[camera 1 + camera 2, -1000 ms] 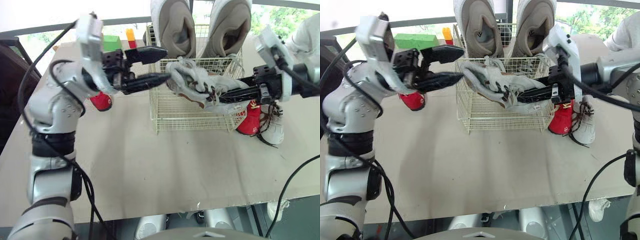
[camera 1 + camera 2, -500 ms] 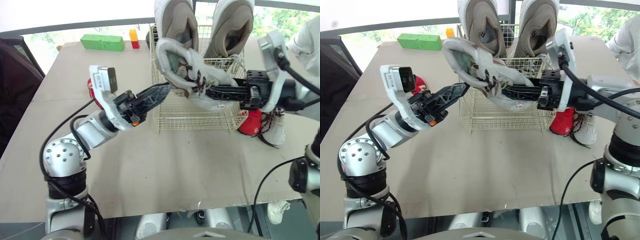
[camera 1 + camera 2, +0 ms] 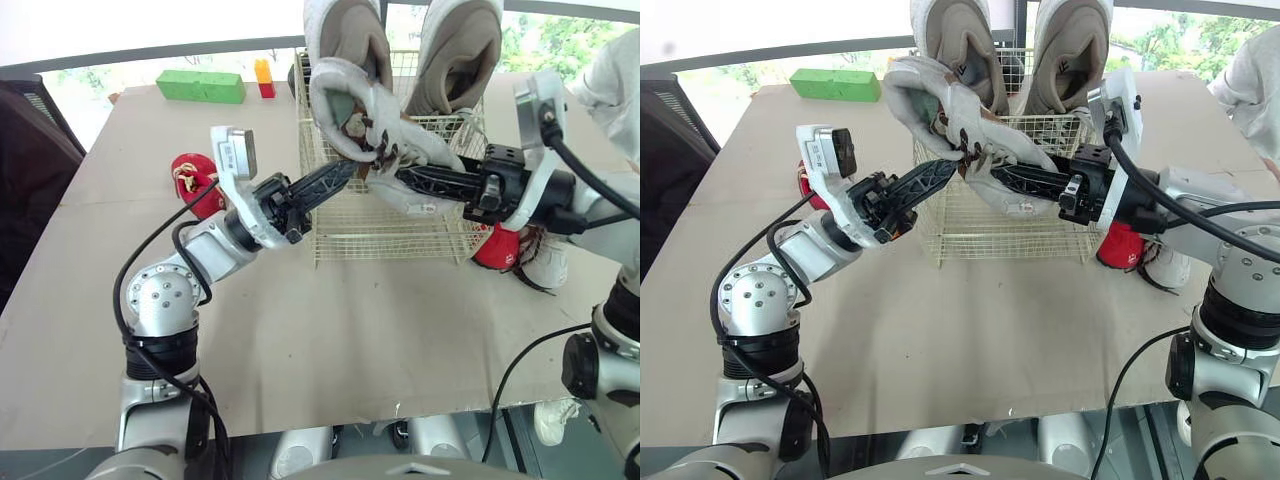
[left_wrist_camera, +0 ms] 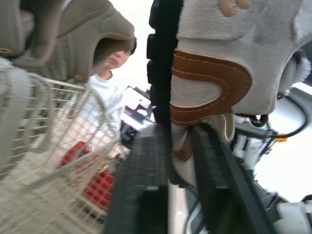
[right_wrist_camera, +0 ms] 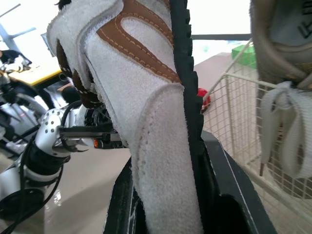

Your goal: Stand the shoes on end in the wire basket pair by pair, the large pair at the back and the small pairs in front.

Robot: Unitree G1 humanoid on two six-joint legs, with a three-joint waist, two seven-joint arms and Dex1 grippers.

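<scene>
We hold the small white suede shoe with brown trim over the cream wire basket, right gripper clamped on it and left gripper pinching its edge. The double grip is likely to upend it before the large beige pair.

The table bears the wire basket, a green block — and, at left, a red shoe.

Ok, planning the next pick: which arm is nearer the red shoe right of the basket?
Right. The right gripper, holding the grey shoe, has its wrist right beside that red shoe; the left gripper holds the same shoe from across the basket.
</scene>
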